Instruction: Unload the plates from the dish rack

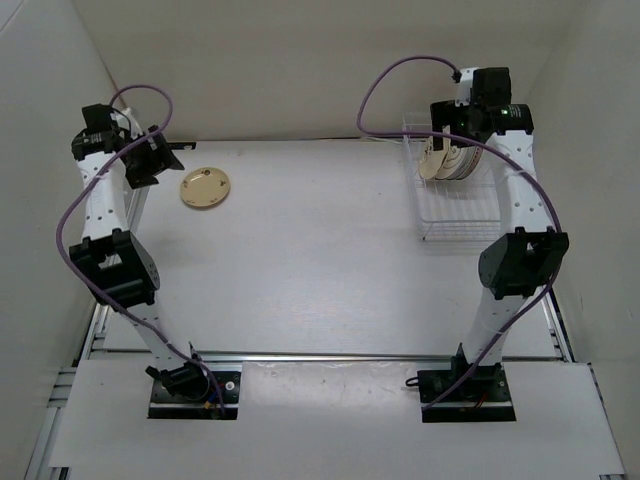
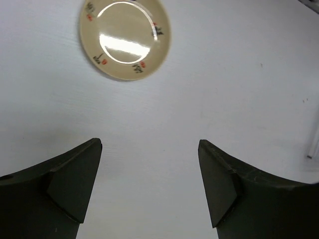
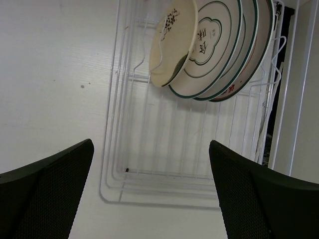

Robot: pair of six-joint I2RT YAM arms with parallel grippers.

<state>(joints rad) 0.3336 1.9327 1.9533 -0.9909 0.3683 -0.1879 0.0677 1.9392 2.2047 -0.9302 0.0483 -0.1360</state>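
Step in hand looks like a further pick: one tan plate [image 1: 205, 187] already lies flat on the table [image 1: 320, 260] at 10 o'clock, and the others stand on edge in the dish rack [image 1: 455, 222] at 2 o'clock. Right gripper [image 3: 149, 194] hangs above the rack, jaws wide apart, holding nothing. The left gripper [image 2: 149, 184] is likewise wide and empty, near the tan plate. Next move, by my reckoning: the right arm drops toward the stacked plates [image 3: 214, 50] at its 12 o'clock and closes on one rim between the wires. Right wrist view shows green rings and at least three overlapping plates, which the overhead view blurs together. Left wrist view shows small flower marks on the tan plate.
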